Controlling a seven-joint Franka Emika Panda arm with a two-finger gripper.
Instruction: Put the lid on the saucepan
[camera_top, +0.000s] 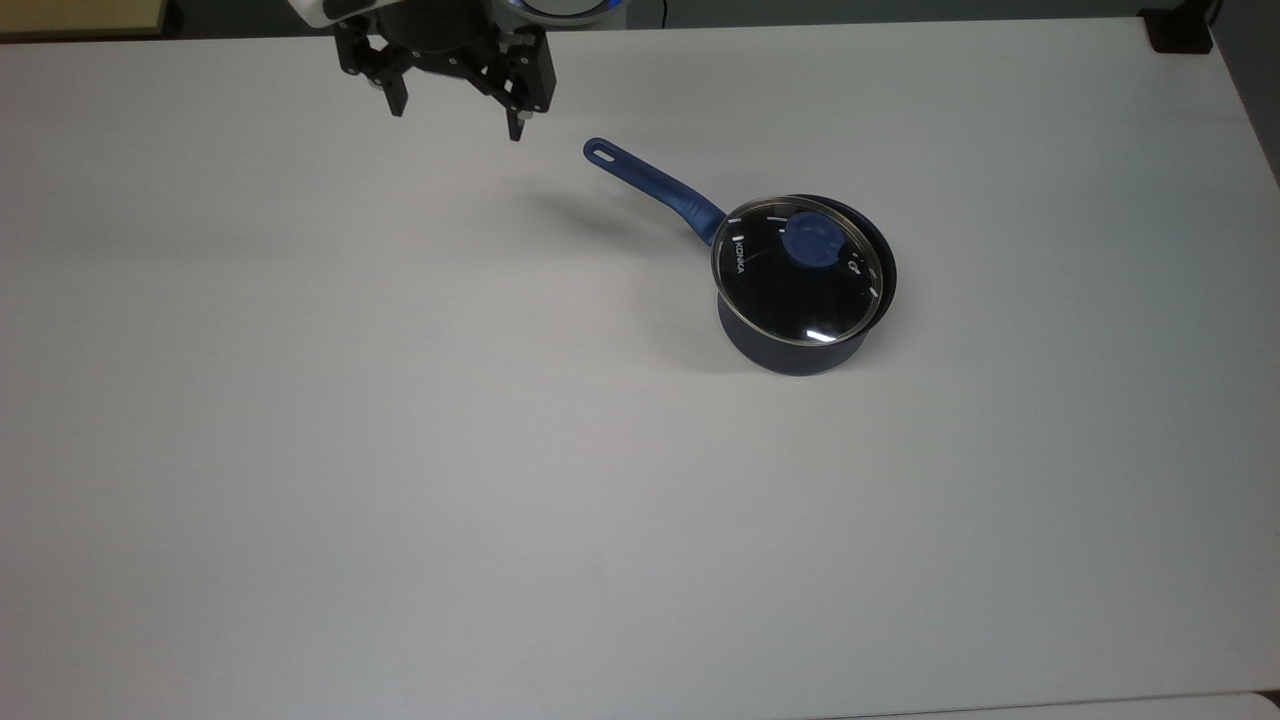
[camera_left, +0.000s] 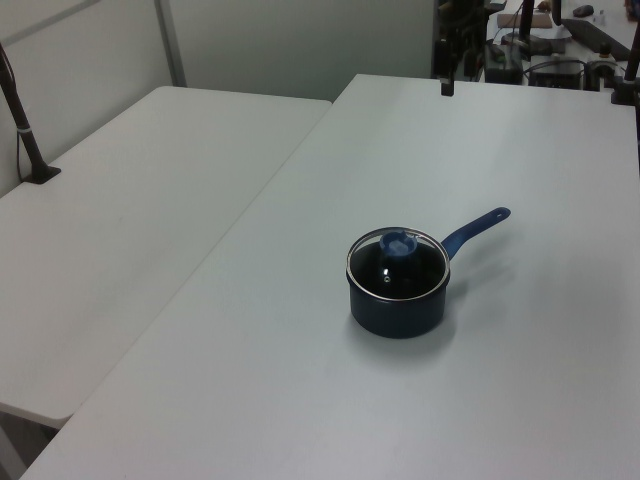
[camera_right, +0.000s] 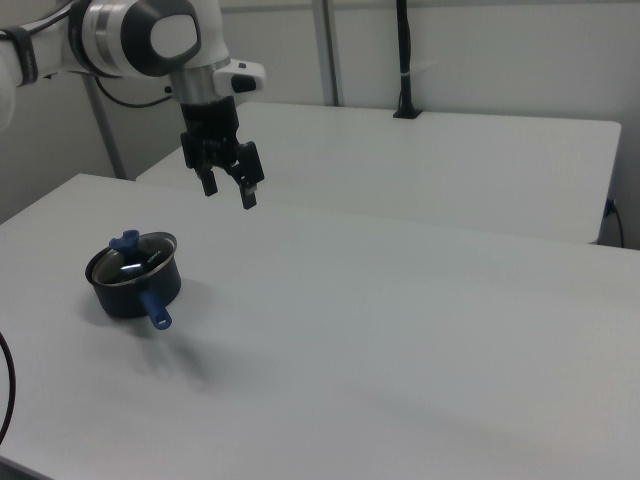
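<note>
The lid (camera_top: 797, 270) rests atop the saucepan (camera_top: 806, 300), right of centre in the top view; the gripper (camera_top: 457, 115), upper left, hangs wide open, empty.

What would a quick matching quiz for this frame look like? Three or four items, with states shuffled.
Column 1:
1. lid
2. saucepan
3. pan handle
4. hand

Column 2:
A. open, holding nothing, in the air apart from the pan
B. standing on the white table
C. resting on the pan's rim
D. blue, pointing toward the top view's upper left

Pairs: 1-C, 2-B, 3-D, 4-A
</note>
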